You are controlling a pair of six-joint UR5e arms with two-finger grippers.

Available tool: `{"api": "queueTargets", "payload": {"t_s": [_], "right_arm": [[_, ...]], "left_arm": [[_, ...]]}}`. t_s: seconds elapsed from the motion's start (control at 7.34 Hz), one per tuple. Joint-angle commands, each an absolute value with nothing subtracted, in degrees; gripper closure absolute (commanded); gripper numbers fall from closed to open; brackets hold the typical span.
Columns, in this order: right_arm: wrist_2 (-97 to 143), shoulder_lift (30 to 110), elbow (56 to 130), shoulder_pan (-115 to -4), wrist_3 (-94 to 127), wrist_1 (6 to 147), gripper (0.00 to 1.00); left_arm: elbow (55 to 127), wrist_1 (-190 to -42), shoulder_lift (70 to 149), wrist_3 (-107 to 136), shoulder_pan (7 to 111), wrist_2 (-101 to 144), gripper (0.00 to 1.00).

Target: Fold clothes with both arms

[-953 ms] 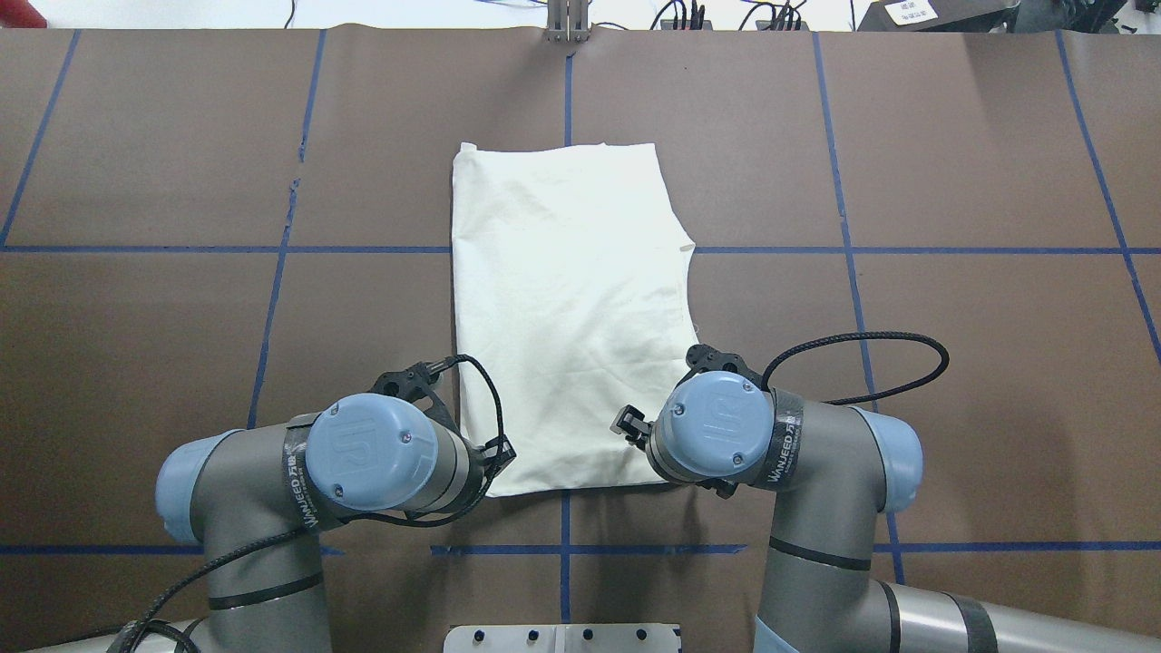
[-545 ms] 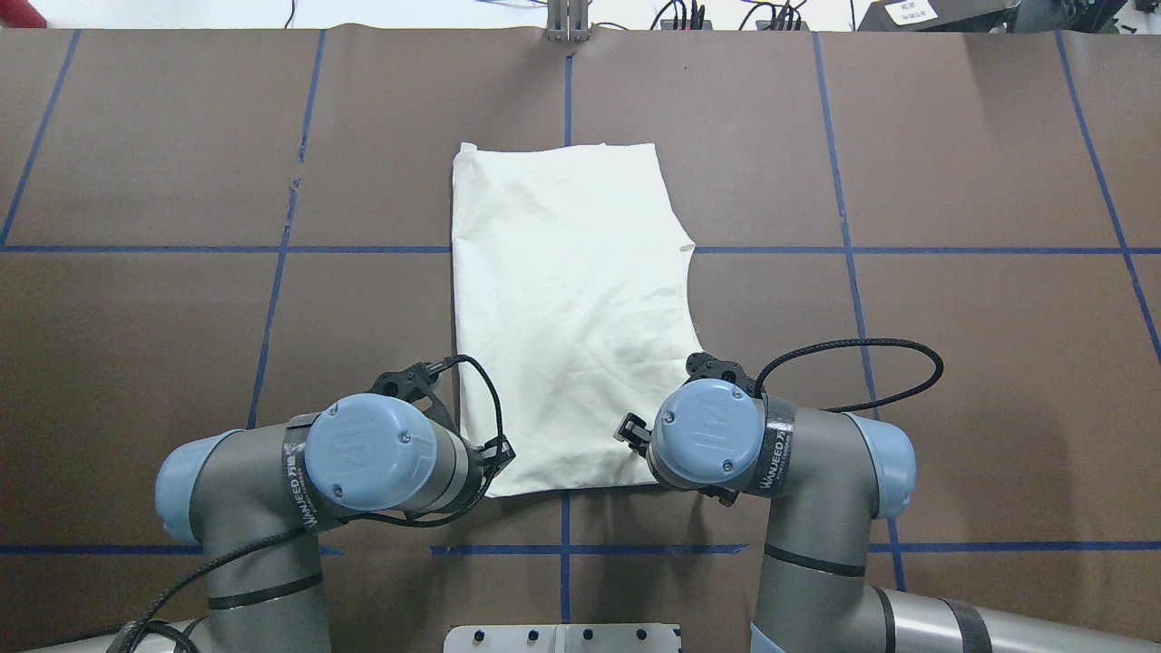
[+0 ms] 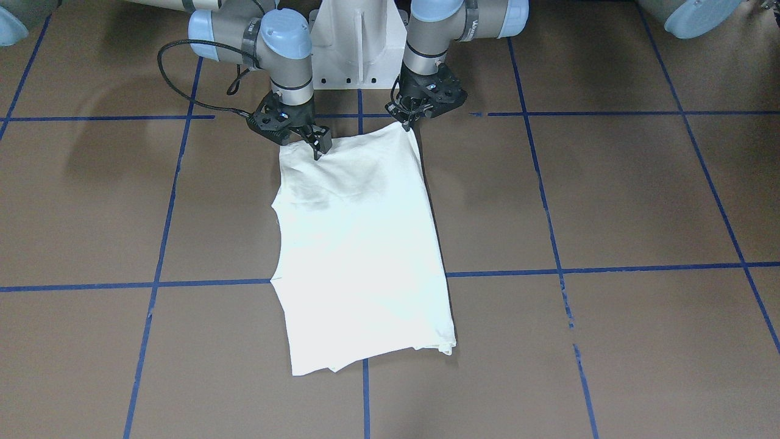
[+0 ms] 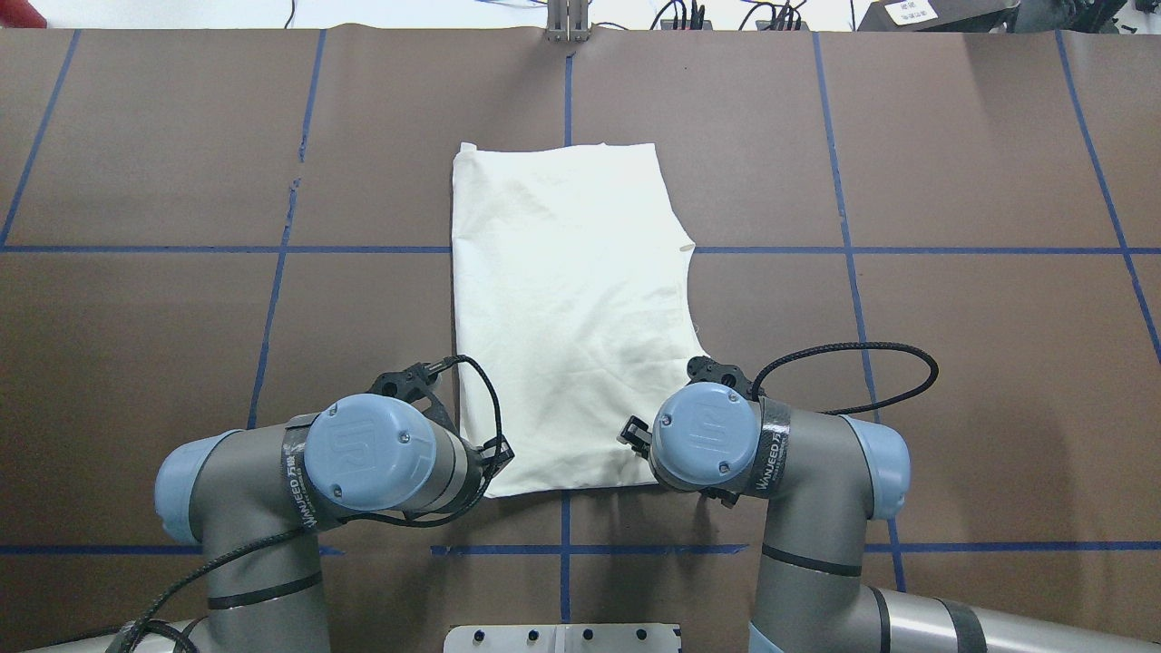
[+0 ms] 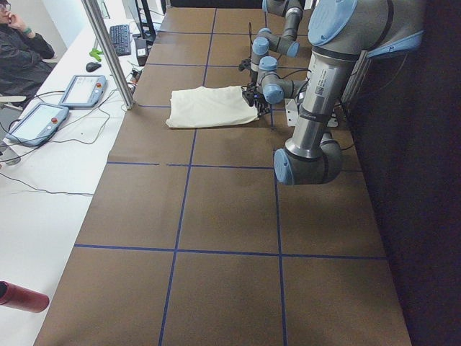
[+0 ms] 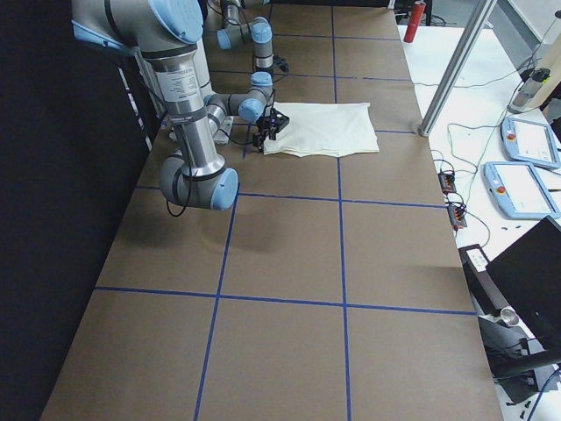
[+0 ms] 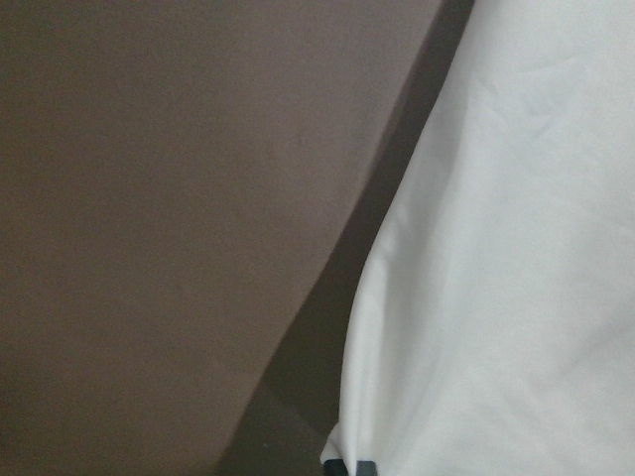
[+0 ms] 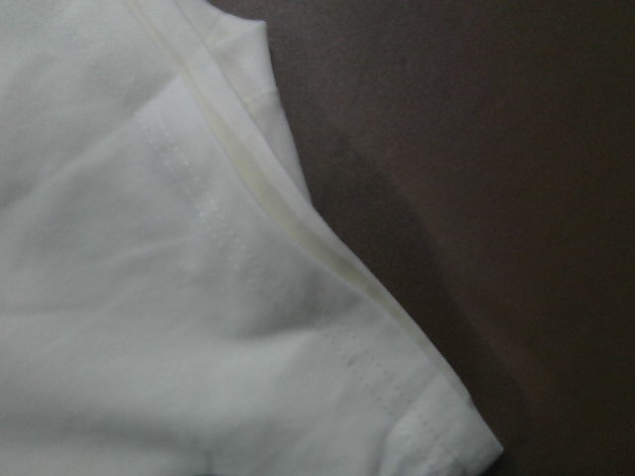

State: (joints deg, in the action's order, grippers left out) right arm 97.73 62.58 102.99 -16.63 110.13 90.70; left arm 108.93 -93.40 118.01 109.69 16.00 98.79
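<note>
The cream-white T-shirt, folded into a long plain cloth panel with its print hidden, lies flat in the middle of the brown paper-covered table with its blue tape grid. Its long axis runs from 6 to 12 o'clock, away from the robot.

Over the last second the grey right arm with its light-blue cap has crept a little toward 7 o'clock, in over the T-shirt's 5 o'clock corner. Its looping black cable has drawn in with it, and the cloth edge just beside that wrist looks unchanged. The grey left arm has not budged at the 7 o'clock corner.

The black left gripper looks pressed together on that corner. The cloth rises to a point at its tips, and the wrist view shows a shadow under the lifted edge. The black right gripper has one finger over the cloth, and it is spread wide, not pinching.

To my eye the near-edge grasp is almost set on both sides, and the fold toward 12 o'clock has not yet begun.
</note>
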Motion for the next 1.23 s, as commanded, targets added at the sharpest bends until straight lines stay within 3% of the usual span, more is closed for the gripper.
{"api": "queueTargets", "payload": {"t_s": [0.0,0.14,0.27,1.09], "right_arm": [[97.82,62.58,103.01,-16.61,110.13,90.62,0.64],[97.82,62.58,103.09,-16.61,109.95,90.62,0.88],[97.82,62.58,103.27,-16.61,109.86,90.62,0.98],[98.52,61.00,104.85,-18.10,109.34,90.97,1.00]], "left_arm": [[108.90,-93.43,117.95,109.69,16.00,98.79,1.00],[108.81,-93.43,117.95,109.69,16.00,98.79,1.00],[108.63,-93.43,118.04,109.69,16.00,98.88,1.00],[108.72,-93.43,118.30,109.69,15.91,98.88,1.00]]}}
